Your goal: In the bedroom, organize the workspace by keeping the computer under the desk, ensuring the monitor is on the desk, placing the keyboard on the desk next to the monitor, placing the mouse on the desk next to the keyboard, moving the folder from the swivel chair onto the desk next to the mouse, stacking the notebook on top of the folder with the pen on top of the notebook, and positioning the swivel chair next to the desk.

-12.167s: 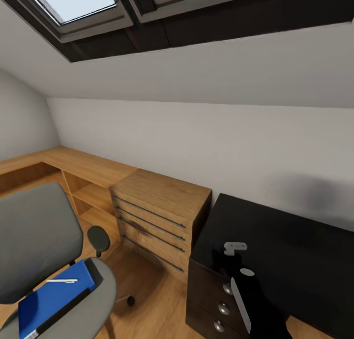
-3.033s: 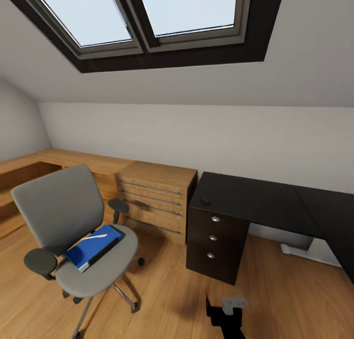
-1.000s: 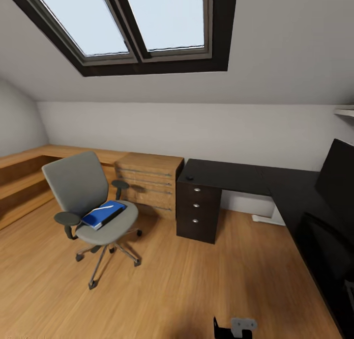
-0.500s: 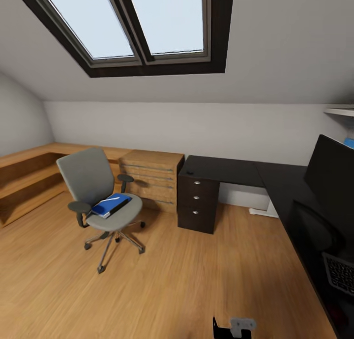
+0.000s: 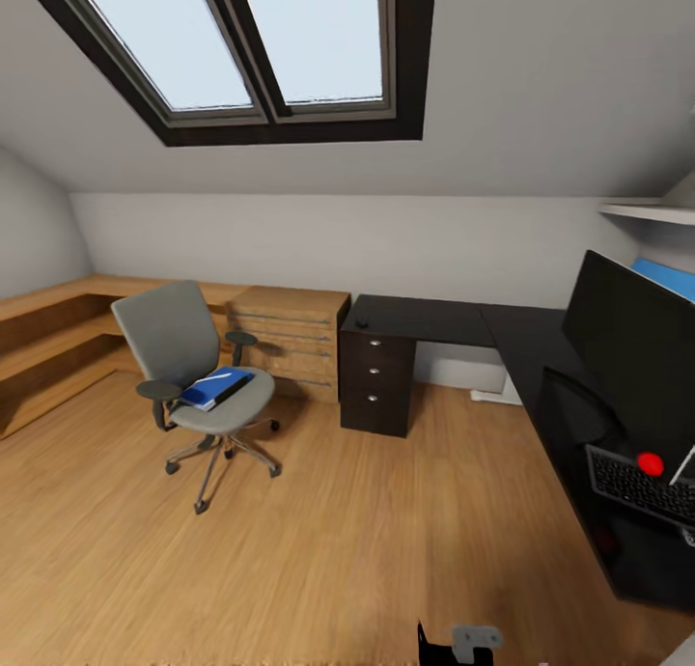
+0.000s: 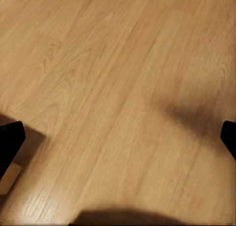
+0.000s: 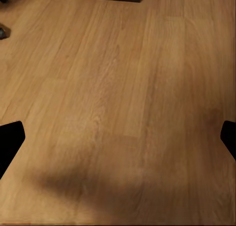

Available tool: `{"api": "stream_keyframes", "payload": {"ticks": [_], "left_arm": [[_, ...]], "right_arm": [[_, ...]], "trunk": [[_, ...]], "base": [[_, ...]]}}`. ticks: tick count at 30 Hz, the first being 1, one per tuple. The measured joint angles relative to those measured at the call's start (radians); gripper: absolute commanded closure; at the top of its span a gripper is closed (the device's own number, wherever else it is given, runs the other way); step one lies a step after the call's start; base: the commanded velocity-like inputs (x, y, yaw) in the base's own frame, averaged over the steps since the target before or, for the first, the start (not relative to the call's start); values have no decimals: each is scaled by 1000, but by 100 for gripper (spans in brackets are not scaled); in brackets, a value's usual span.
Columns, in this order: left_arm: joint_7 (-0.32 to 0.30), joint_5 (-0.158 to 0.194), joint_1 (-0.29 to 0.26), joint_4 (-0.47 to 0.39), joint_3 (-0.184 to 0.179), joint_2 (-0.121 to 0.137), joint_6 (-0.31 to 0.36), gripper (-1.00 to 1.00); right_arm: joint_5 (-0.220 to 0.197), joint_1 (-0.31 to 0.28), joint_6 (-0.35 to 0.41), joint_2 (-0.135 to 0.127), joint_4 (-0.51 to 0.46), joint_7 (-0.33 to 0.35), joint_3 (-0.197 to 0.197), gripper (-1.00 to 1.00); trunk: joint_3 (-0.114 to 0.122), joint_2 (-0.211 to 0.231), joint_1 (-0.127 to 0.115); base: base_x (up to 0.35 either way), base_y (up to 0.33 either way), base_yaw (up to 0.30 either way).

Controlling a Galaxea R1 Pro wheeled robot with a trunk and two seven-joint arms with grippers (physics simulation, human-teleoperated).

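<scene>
So the folder (image 5: pixel 217 388) is lying flat on the seat of the swivel chair (image 5: pixel 198 376), bright blue, with the thin white pen (image 5: pixel 230 377) resting on top of it. The chair sits out on the wooden floor (image 5: pixel 319 541), apart from the desk (image 5: pixel 434 323), backrest toward the low wooden shelving along the left wall. Just right of the chair is a light wooden drawer unit (image 5: pixel 290 343), and touching that, the black drawer stack of the desk with its silver knobs.

The desk's black top runs along the back wall and turns down the right side. On that right stretch stands the monitor (image 5: pixel 637 343), red dot at its lower corner, with the keyboard (image 5: pixel 642 487) right in front of it. There's a pale thin thing at the frame edge by the keyboard, can't really tell what it is.

Both wrist cams look straight down at floorboards: the left gripper (image 6: pixel 118 142) and right gripper (image 7: pixel 118 142) each have their dark fingertips spread wide apart, nothing between them.
</scene>
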Motion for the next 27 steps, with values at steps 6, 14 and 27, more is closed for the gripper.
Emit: {"api": "stream_keyframes", "payload": {"ticks": [6,14,27], "left_arm": [[0,0,0,0,-1,0,0,-100],[0,-1,0,1,-3,-2,-1,-100],[0,-1,0,2,-4,-3,0,-100]], "right_arm": [[0,0,0,0,1,0,0,-100],[0,0,-1,-1,0,0,0,-100],[0,0,-1,0,1,0,0,-100]], "trunk": [[-7,0,0],[-9,0,0],[-9,0,0]], "base": [[-44,-63,-110],[-3,-145,-13],[0,-263,-184]]}}
